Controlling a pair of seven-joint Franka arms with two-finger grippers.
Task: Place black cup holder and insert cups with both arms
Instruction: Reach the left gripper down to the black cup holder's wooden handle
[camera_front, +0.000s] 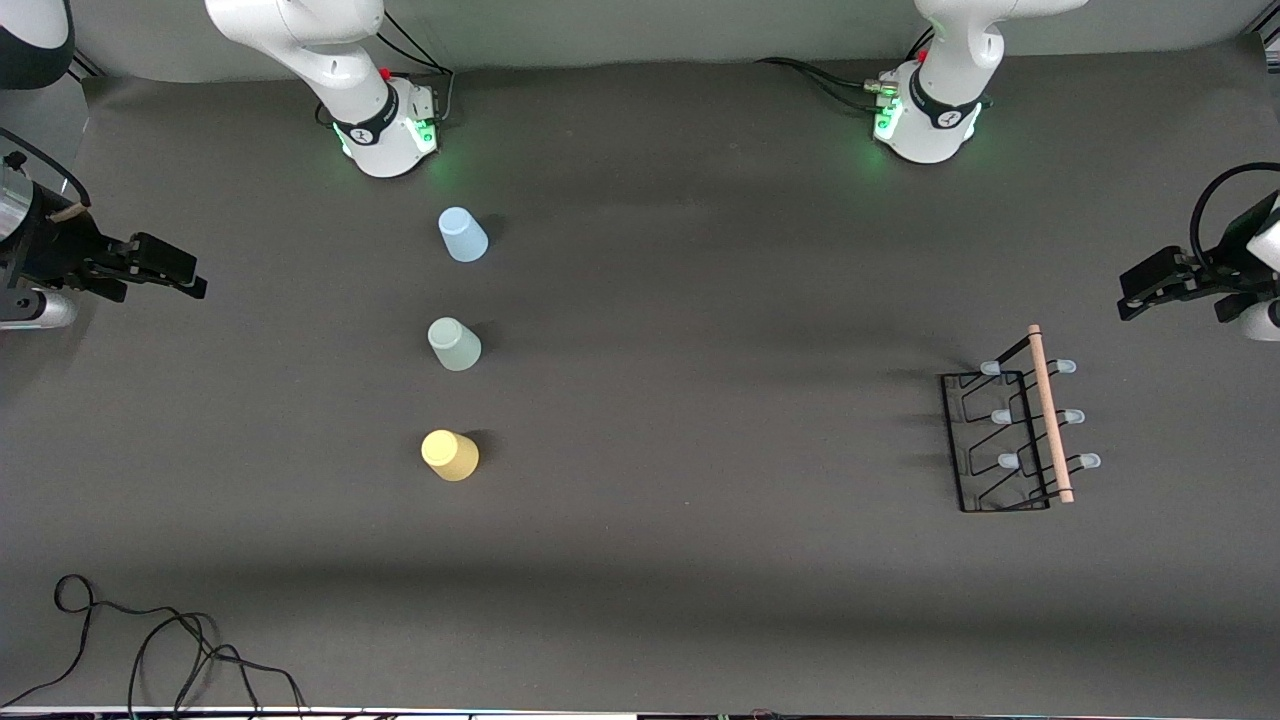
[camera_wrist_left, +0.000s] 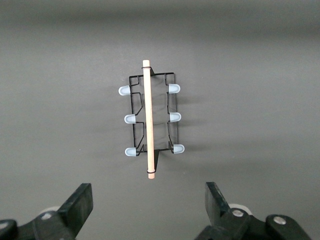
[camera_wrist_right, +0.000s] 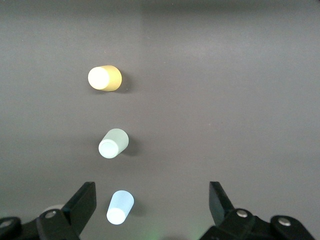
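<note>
The black cup holder (camera_front: 1050, 415) stands on the dark table toward the left arm's end; its wooden rod and blue-tipped pegs also show in the left wrist view (camera_wrist_left: 148, 120). Three cups stand upside down in a row toward the right arm's end: pale blue (camera_front: 463, 235) farthest from the front camera, mint green (camera_front: 455, 344) in the middle, yellow (camera_front: 450, 455) nearest. The right wrist view shows yellow (camera_wrist_right: 105, 78), mint (camera_wrist_right: 113, 143) and blue (camera_wrist_right: 120, 207). My left gripper (camera_front: 1150, 290) (camera_wrist_left: 150, 200) is open and empty, high over the table's edge. My right gripper (camera_front: 175, 275) (camera_wrist_right: 152, 197) is open and empty, high over its end.
Both arm bases (camera_front: 390, 130) (camera_front: 925, 120) stand at the table's back edge with green lights. A loose black cable (camera_front: 150, 650) lies near the front edge at the right arm's end. The table between the cups and the holder is bare.
</note>
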